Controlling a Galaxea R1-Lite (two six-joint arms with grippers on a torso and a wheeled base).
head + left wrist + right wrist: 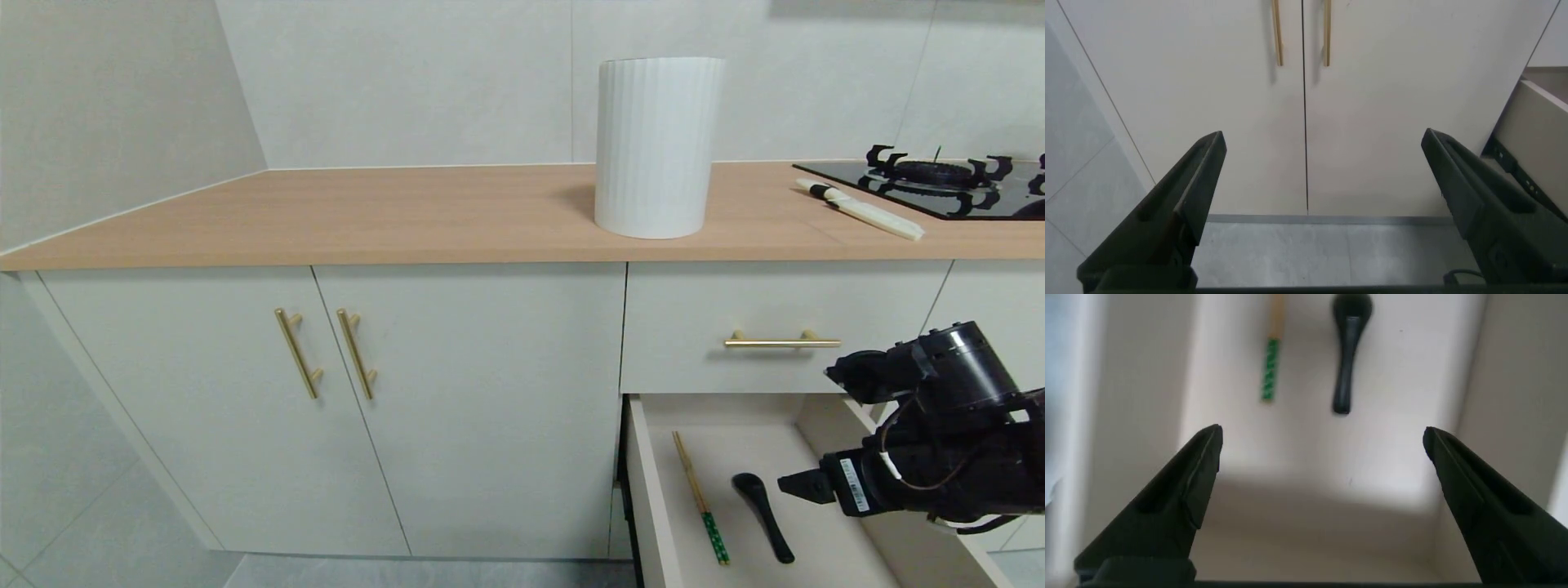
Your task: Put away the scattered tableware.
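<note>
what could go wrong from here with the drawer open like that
1. The open right gripper hangs over the open drawer, close to the black spoon and chopsticks; pulling away carelessly might clip the drawer wall or nudge them.
2. The knife lies on the counter beside the stove, its tip near the front edge; a poor grasp could push it off.

A tall white ribbed cylindrical container (658, 147) stands on the light wooden countertop (367, 216). A black glass gas hob (939, 184) sits at the countertop's right end. Two cream cabinet doors (473, 392) with brass bar handles (298, 353) close the space beneath the countertop.
</note>
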